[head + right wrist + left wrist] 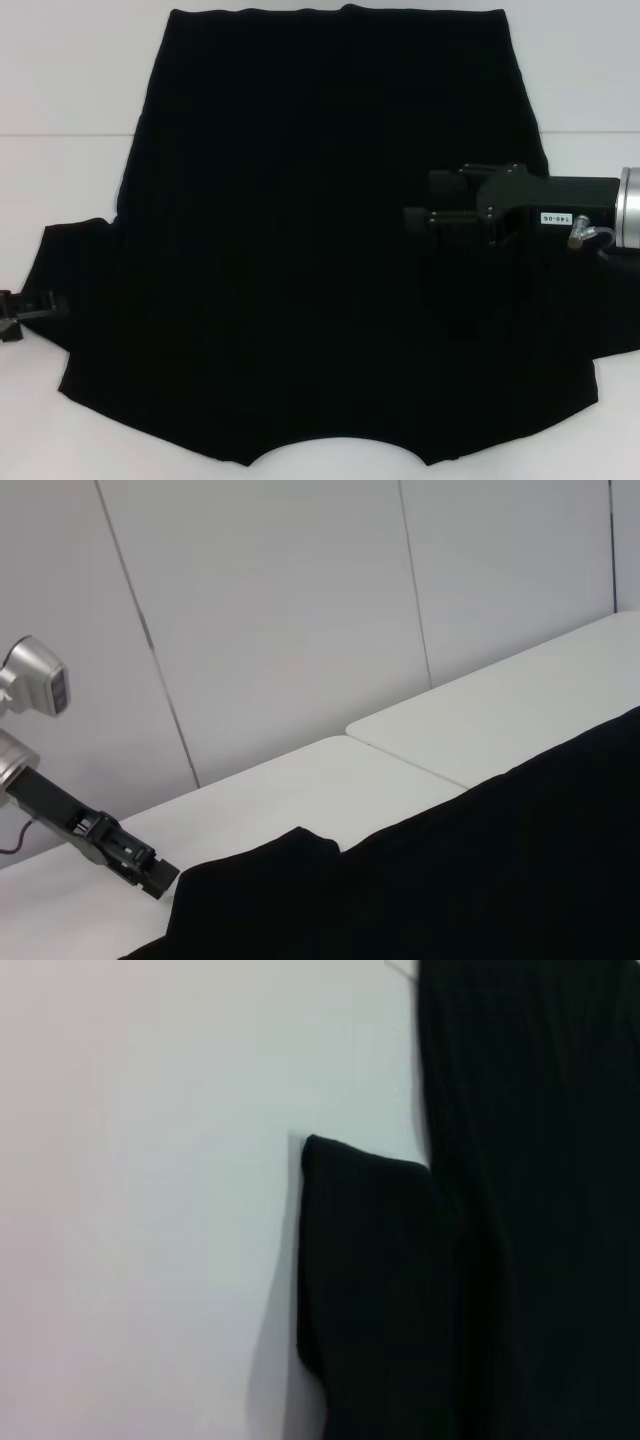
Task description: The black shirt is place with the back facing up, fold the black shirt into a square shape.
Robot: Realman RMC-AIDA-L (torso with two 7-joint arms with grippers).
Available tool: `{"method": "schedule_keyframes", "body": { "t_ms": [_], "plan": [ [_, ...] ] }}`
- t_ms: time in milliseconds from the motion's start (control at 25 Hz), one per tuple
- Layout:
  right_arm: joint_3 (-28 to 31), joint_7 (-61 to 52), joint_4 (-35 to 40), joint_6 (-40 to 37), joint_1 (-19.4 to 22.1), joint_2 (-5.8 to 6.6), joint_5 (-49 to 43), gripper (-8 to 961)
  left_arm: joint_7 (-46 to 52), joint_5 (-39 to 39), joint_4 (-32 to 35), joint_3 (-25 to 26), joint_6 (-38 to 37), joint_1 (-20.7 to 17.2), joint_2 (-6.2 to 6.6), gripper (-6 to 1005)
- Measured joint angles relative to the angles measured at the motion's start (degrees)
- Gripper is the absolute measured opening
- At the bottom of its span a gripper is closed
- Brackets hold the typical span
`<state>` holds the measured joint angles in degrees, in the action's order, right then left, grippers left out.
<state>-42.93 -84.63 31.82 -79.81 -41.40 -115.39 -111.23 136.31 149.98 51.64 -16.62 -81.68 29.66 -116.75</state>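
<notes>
Lying flat across the white table (60, 90), the black shirt (320, 260) is filling the centre. Toward 3 o'clock the right gripper (425, 200) is hovering above it, jaws apart. At 9 o'clock the left gripper (30, 305) is meeting the sleeve (75, 270); its jaws I cannot tell.

Right gripper (418, 200) at right-centre of the head view, arm entering horizontally from the right edge, fingers pointing left, wide apart. Left gripper (35, 305) at the left edge, lower half, mostly out of frame, low and reaching right.
</notes>
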Motion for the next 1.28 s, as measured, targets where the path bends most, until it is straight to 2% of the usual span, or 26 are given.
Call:
{"method": "schedule_keyframes", "body": {
  "t_ms": [440,1160,1280],
  "plan": [
    [0.0,-0.8,0.0,0.0,0.0,0.0,0.1,823,-0.4,2.1,-3.8,-0.1,4.7,1.8,0.6,899],
    [0.1,-0.8,0.0,0.0,0.0,-0.06,0.1,823,-0.1,2.7,-4.4,-3.0,8.8,3.9,0.73,880],
    [0.1,-0.8,0.1,0.0,0.0,-0.07,0.2,823,-0.1,2.6,-4.4,-3.0,9.7,3.9,0.62,777]
  ]
}}
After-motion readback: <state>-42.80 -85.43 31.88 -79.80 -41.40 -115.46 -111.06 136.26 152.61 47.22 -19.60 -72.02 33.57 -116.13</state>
